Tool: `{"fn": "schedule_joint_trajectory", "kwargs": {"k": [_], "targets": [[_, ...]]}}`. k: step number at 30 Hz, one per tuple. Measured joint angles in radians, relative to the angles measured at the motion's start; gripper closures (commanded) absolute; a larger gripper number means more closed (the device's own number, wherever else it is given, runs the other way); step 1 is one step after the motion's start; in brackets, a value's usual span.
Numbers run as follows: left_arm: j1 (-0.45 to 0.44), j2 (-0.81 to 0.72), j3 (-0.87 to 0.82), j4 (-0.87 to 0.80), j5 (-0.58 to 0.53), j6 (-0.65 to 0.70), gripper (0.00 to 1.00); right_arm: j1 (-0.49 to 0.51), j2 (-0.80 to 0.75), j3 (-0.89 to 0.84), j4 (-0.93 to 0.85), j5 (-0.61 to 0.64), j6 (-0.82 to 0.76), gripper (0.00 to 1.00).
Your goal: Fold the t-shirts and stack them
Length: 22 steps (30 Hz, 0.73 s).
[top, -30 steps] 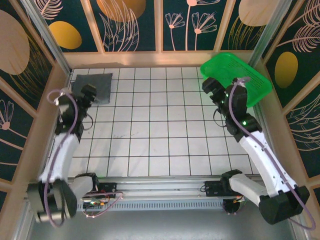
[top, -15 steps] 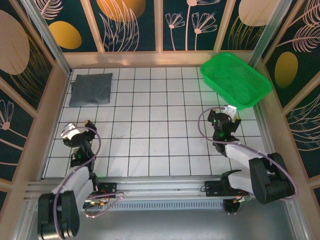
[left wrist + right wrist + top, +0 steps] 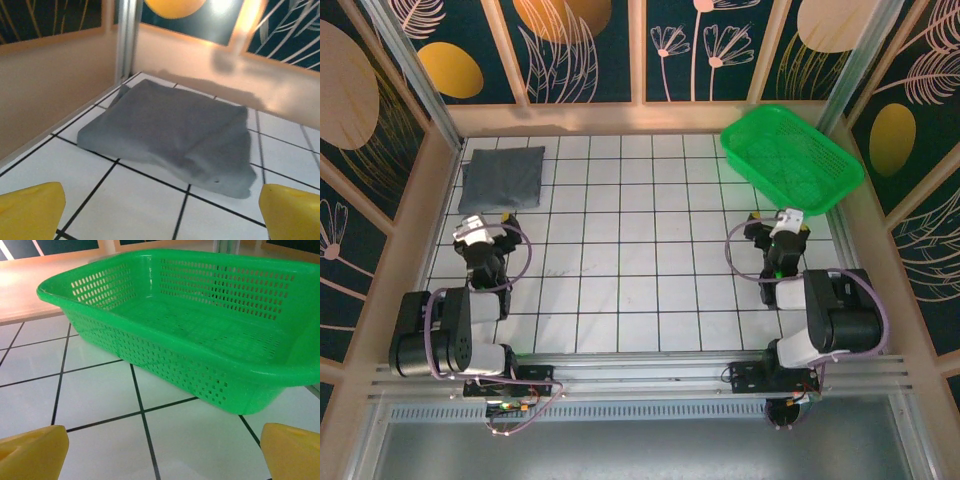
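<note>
T-shirt (image 3: 502, 178): lying folded into a slate-grey rectangle at the far-left corner of the table (image 3: 640, 250), just beside the left wall, well apart from the right gripper only. Hiding collar and sleeves inside the fold, so leaving its head end impossible to tell. Running its long axis left to right along the far wall in the top view, sitting slightly skewed to the tile lines. Appearing in the left wrist view (image 3: 175, 130) as a soft slab, near edge bulging and rumpling toward the right corner, far-left corner blurring into the foot of the wall.

Left gripper (image 3: 488, 225): hanging low over the tiles, pointing toward the shirt, jaws standing wide apart and holding nothing. Getting cut off at the bottom of its own view (image 3: 160, 212), showing just two yellow fingertips (image 3: 30, 210). Merging with dark arm and cable from above, fingers hard to make out there.

Right gripper (image 3: 775, 228): facing the basket (image 3: 750, 150), jaws likewise spread (image 3: 160, 452), gripping nothing, yellow tips clipped by the frame. Green basket sitting tilted at the far-right corner, its right end (image 3: 175, 365) running off frame.
</note>
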<state>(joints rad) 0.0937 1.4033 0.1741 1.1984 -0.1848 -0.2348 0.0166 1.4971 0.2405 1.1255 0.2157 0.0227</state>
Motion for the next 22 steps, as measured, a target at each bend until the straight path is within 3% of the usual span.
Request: {"fn": "schedule_joint_trajectory", "kwargs": {"k": [3, 11, 22], "targets": [[-0.016, 0.104, -0.101, 0.211, 0.031, 0.024, 0.01, -0.019, 0.039, -0.018, 0.036, -0.039, 0.002, 0.01], [-0.056, 0.125, 0.050, 0.121, 0.067, 0.079, 0.01, -0.021, 0.040, -0.019, 0.087, -0.081, 0.002, 0.01], [-0.057, 0.124, 0.052, 0.089, 0.072, 0.101, 0.01, -0.021, 0.040, -0.019, 0.102, -0.089, 0.002, 0.01]]}}
